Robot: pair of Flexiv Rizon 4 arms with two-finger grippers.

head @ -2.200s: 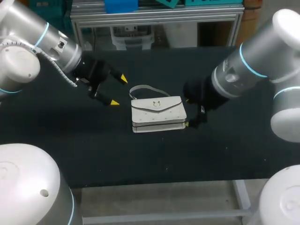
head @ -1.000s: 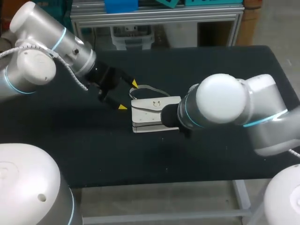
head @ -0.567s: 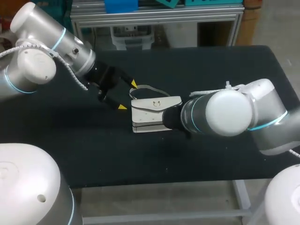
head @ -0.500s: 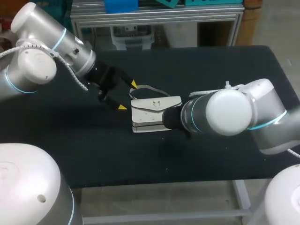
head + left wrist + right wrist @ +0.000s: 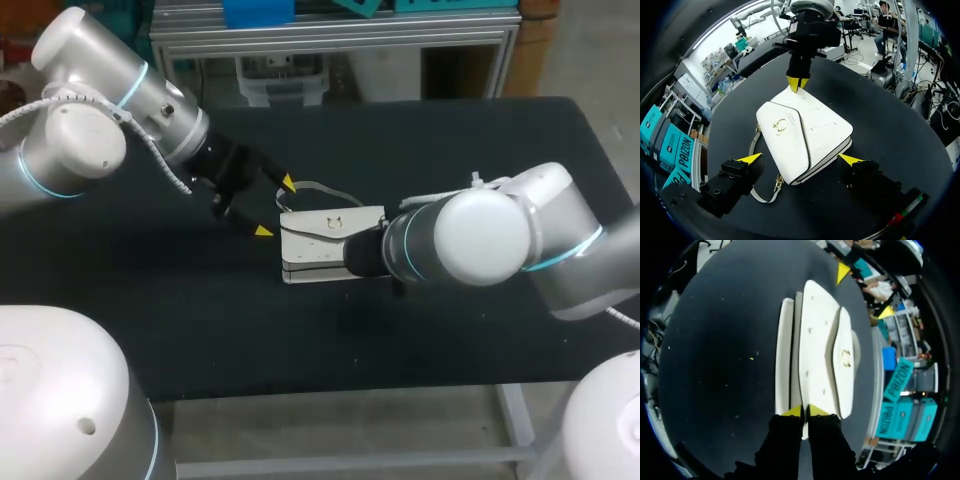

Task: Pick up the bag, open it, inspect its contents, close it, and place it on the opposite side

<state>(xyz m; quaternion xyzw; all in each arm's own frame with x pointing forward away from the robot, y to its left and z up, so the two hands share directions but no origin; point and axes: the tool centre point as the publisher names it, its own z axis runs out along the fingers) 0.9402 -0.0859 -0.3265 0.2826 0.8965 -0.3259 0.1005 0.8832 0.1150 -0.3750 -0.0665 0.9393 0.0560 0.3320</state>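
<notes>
Black table [image 5: 480,150] carries the white bag [image 5: 320,245] near its middle. Around one end the left gripper [image 5: 272,207] gapes wide; the right gripper [image 5: 803,411] pinches narrowly on the opposite edge. Likely stiff, light and slick (hold the body's ends, not the flap).

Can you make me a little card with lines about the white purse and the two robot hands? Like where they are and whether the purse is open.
Bag: white bag, lying flat on the black table
Flap: closed, gold clasp on top
Strap: lies loose on the table by the bag's end
Left gripper: open, one finger on each side of the strap end, apparently not touching the bag
Right gripper: at the bag's other end, against its edge; grip unclear
Lifted yet: no
</notes>
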